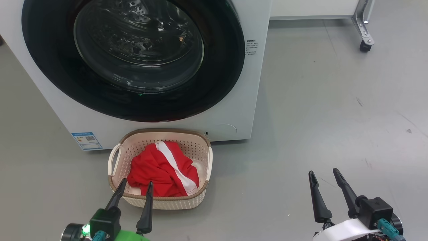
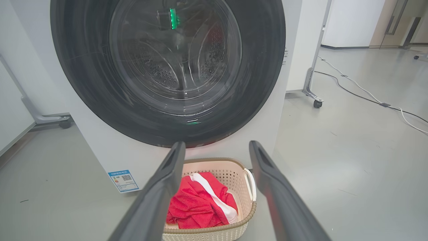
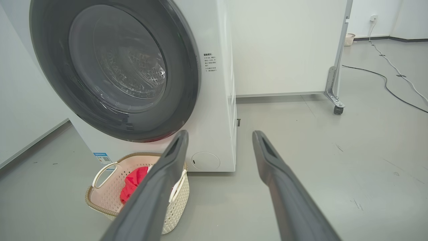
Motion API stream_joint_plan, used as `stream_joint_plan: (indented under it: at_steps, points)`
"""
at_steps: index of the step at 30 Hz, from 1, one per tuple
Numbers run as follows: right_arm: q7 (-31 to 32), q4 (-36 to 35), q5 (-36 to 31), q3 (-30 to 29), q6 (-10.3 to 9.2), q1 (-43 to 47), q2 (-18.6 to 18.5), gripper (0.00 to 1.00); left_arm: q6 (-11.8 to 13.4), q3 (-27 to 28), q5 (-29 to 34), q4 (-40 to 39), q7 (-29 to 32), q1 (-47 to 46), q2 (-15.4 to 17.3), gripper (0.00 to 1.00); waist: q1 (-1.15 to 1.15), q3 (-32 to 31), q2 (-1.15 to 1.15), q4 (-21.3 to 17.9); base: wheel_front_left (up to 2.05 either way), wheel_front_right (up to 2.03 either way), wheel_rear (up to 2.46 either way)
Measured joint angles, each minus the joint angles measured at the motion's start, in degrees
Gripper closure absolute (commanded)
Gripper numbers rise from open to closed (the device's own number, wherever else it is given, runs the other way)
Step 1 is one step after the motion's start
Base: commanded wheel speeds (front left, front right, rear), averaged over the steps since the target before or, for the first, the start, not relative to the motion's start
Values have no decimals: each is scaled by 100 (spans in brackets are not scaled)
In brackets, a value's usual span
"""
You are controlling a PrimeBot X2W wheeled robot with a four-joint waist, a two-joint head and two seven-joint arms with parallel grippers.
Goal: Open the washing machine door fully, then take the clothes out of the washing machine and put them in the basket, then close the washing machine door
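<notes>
Washing machine is cut off at top and left; washing machine door sits flush shut. Open grey floor runs right to a caster frame. Basket sits at the machine's foot, clothes inside. Left gripper is at the basket's near side, right gripper over bare floor: both jaws wide, empty. Blue sticker and door-side print are unreadable.

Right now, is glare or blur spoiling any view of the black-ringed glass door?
Head view: the glossy black-ringed glass washing machine door is sharp, pale reflections on its bowl. Left wrist view: its ring looks smeared, green light mirrored near the top. Right wrist view: slightly soft, only faint glints.
</notes>
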Motion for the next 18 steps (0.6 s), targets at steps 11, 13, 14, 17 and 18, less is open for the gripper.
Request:
stream_joint_plan:
  at_steps: [11, 13, 14, 17, 18]
  points:
    - [3, 233, 24, 16, 3, 72, 47, 100, 0, -78, -3, 234, 2, 75, -40, 100, 0, 16, 0, 9, 0, 0, 0]
    - [3, 232, 85, 19, 7, 113, 49, 100, 0, -76, -70, 234, 2, 122, -42, 100, 0, 14, 0, 8, 0, 0, 0]
    - [3, 229, 132, 21, 8, 114, 49, 100, -1, -74, -112, 234, 2, 130, -42, 100, 0, 12, 0, 6, 0, 0, 0]
    - [3, 194, 278, 27, 22, 122, 49, 100, -47, -71, -303, 219, 4, 130, -44, 100, 0, 7, 0, 3, 0, 0, 0]
    - [3, 185, 341, 31, 23, 125, 49, 100, -52, -70, -376, 212, 8, 130, -44, 100, 0, 6, 0, 2, 0, 0, 0]
